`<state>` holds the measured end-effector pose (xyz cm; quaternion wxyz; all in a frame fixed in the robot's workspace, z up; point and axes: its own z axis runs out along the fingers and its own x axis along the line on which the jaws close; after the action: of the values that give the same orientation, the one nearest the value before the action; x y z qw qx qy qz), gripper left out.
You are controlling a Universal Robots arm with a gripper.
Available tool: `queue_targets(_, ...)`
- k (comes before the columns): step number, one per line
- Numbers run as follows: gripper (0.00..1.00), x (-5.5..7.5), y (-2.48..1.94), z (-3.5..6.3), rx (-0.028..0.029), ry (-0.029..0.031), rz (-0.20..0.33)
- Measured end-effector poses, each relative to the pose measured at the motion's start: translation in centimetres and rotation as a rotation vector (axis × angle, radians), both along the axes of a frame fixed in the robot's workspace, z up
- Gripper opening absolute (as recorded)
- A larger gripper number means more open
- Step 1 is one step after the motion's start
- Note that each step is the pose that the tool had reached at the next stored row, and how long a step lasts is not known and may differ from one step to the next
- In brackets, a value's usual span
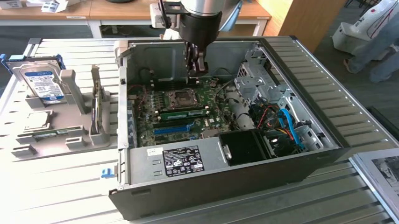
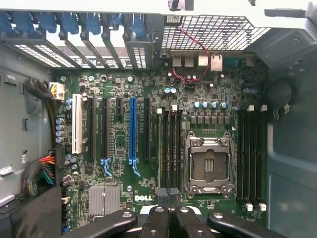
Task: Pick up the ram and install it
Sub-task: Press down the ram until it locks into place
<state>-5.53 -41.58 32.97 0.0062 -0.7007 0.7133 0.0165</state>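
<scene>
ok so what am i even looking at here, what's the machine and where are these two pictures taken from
The machine is a robot arm ending in a gripper, a two-fingered clamp. One picture comes from a camera standing off to the side. The other comes from a camera on the arm's wrist, looking straight down past the gripper.

The arm reaches into an open computer case above the green main circuit board. Beside the case on the slatted table, a grey stand holds spare parts, including a hard drive.

The gripper is shut. I cannot tell whether anything thin is pinched in it.
</scene>
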Motion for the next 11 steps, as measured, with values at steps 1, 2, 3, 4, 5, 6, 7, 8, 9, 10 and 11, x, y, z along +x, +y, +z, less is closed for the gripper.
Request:
queue_targets(1, 0.10, 0.00, 0.00, 0.00, 0.0000, 0.0001, 0.000)
queue_targets(2, 0.10, 0.00, 0.00, 0.00, 0.0000, 0.0001, 0.000)
queue_targets(3, 0.10, 0.00, 0.00, 0.00, 0.0001, 0.0001, 0.000)
queue_targets(4, 0.10, 0.00, 0.00, 0.00, 0.0000, 0.0001, 0.000)
queue_targets(5, 0.10, 0.01, 0.01, 0.04, -0.0001, 0.0001, 0.000)
queue_targets(6, 0.10, 0.01, 0.01, 0.12, 0.0000, 0.0001, 0.000)
queue_targets(7, 0.10, 0.01, 0.01, 0.20, 0.0001, 0.0000, 0.000)
queue_targets(8, 0.10, 0.01, 0.00, 0.26, 0.0001, 0.0001, 0.000)
queue_targets(9, 0.10, 0.01, 0.00, 0.26, 0.0003, 0.0000, 0.000)
queue_targets(10, 0.10, 0.01, 0.00, 0.26, 0.0002, 0.0000, 0.000)
queue_targets(11, 0.10, 0.01, 0.00, 0.26, 0.0003, 0.0000, 0.000)
